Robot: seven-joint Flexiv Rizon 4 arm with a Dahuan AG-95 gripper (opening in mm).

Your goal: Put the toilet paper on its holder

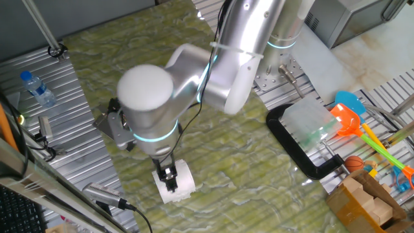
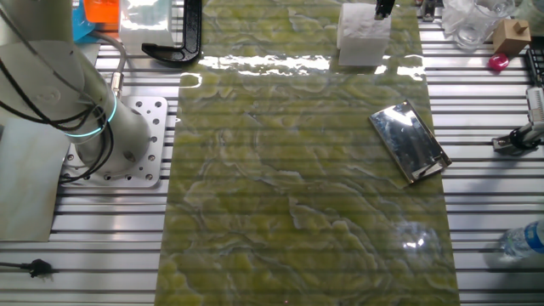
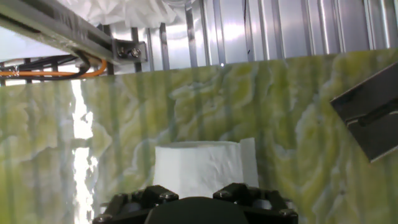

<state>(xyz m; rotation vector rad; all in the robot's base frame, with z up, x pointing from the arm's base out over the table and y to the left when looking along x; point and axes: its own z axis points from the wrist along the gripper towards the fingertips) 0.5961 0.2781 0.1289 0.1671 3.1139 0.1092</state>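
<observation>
White soft embossed toilet paper roll lies on its side on green marbled mat near far edge, well apart from shiny brown metal plate holder. Black two-finger gripper down at roll top; jaw state cannot tell. Step: grasping, judged. Next: secure grip, lift, carry toward holder rod. Arm bent over, wrist vertical.

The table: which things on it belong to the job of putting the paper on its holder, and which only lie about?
For the job:
- toilet paper
- holder
- gripper, its fingers at the roll

Only lying about:
- black clamp
- water bottle
- orange and blue toys
- cardboard box
</observation>
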